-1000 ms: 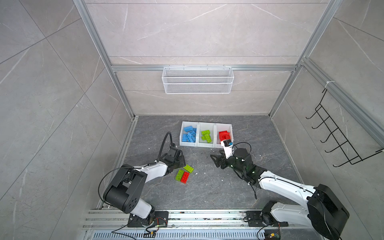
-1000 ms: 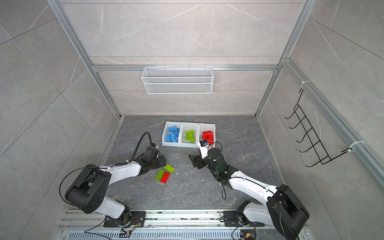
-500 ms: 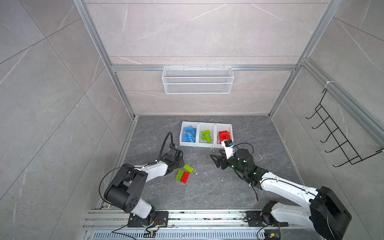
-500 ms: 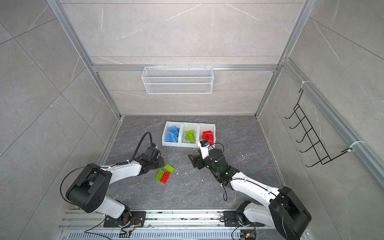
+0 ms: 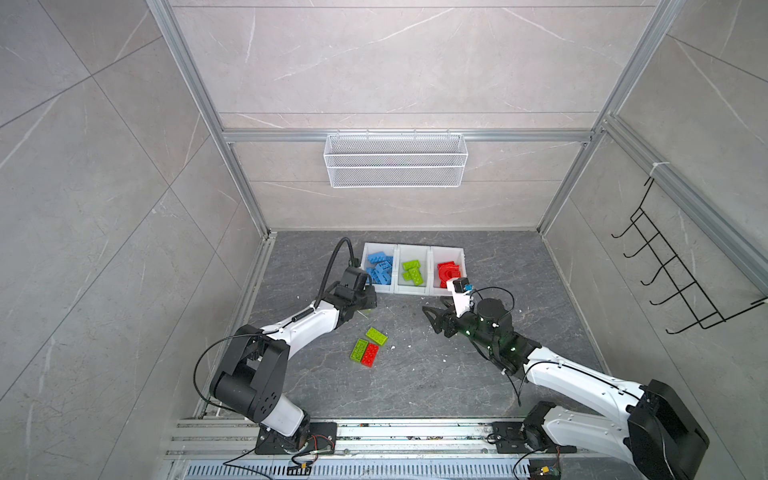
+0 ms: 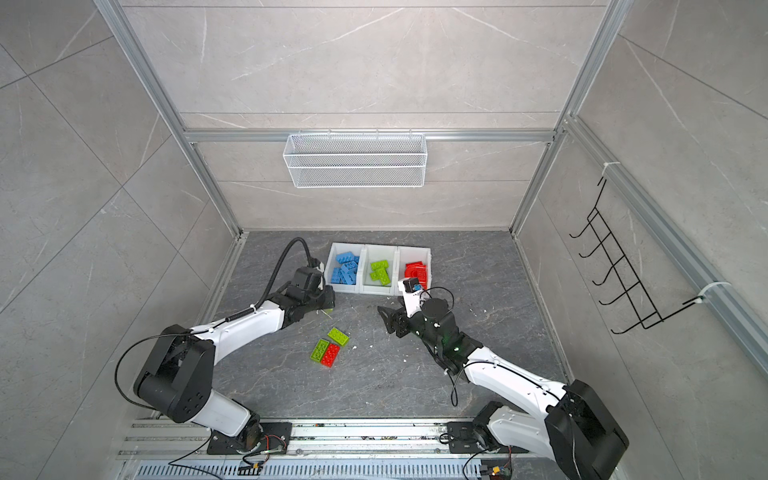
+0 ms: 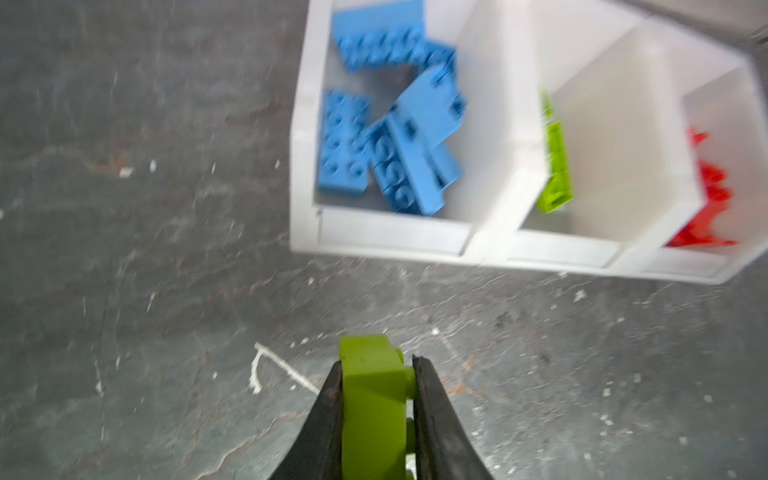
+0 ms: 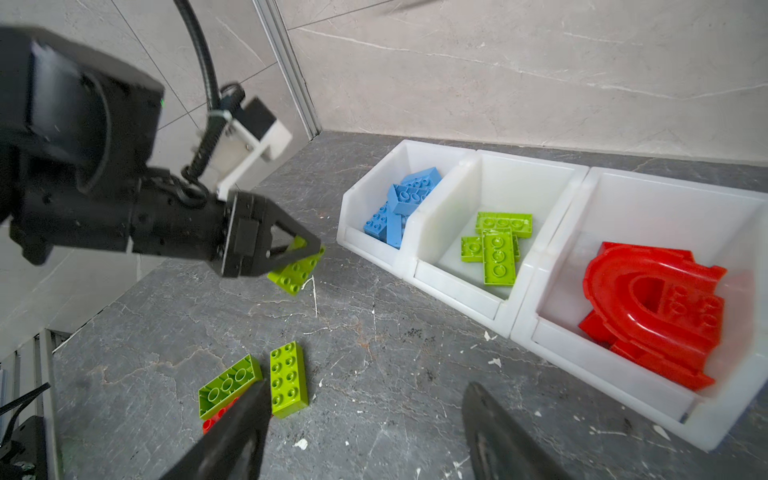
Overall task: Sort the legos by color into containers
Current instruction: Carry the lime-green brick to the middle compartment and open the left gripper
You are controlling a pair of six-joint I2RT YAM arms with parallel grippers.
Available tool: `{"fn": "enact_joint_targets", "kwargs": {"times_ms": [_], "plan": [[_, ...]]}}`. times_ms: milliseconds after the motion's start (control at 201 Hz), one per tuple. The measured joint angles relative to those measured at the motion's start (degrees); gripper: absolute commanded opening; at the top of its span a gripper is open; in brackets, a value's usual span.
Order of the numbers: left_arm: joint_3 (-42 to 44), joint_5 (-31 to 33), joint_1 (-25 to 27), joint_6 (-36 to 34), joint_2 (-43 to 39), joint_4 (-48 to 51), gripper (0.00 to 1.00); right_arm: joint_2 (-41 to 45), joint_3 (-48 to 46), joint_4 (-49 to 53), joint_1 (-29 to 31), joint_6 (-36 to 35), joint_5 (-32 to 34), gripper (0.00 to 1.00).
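Grey stone tabletop (image 5: 415, 386) with three joined white bins (image 5: 413, 291), two lime bricks (image 5: 376, 336), one red brick (image 5: 370, 354).

Your floor (image 5: 415, 386) looked like dark grey stone, matt and rough, veined and littered with white chips. Your walls (image 5: 395, 62) were smooth pale tiles with a faint sheen, framed by rails (image 5: 395, 136) of brushed-looking metal. The bins (image 8: 453, 286) were smooth white plastic, slightly translucent. The green brick (image 7: 374, 399), blue bricks (image 7: 343, 145) and red pieces (image 8: 623, 291) were hard moulded plastic, the red pieces glossiest. You had matt black fingers (image 7: 432, 415), scuffed at the edges, on the left gripper (image 7: 378, 362). The basket (image 5: 395, 170) was fine white wire mesh.
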State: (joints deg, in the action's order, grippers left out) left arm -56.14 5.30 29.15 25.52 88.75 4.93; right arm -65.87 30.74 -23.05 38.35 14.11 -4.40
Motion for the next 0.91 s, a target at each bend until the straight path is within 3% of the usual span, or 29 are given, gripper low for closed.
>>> {"fn": "enact_joint_targets", "kwargs": {"times_ms": [109, 358, 677, 712, 801, 866, 906], "plan": [[-8.70, -3.76, 1.09, -1.88, 3.08, -0.09, 0.19, 0.00, -0.17, 0.04, 0.00, 0.00, 0.37, 0.74], [-25.07, -11.69, 2.78, -3.96, 18.27, -0.11, 0.19, 0.35, -0.48, 0.02, 0.00, -0.22, 1.49, 0.74], [-38.23, -15.04, 3.41, -5.49, 32.63, 1.88, 0.19, 1.49, -1.18, 0.00, 0.00, -0.24, 2.75, 0.75], [-39.36, -14.97, 3.41, -5.62, 33.59, 2.36, 0.24, 1.49, -1.18, 0.02, 0.00, -0.24, 2.75, 0.75], [-41.00, -14.69, 3.41, -6.29, 35.04, 3.37, 0.49, 1.49, -1.18, 0.02, 0.00, -0.24, 2.75, 0.75], [-41.59, -14.23, 3.41, -6.62, 35.36, 4.02, 0.60, 1.49, -1.18, 0.02, 0.00, -0.24, 2.75, 0.75], [-41.68, -13.51, 3.41, -6.78, 35.36, 4.31, 0.62, 1.49, -1.18, 0.02, 0.00, -0.24, 2.75, 0.75]]}}
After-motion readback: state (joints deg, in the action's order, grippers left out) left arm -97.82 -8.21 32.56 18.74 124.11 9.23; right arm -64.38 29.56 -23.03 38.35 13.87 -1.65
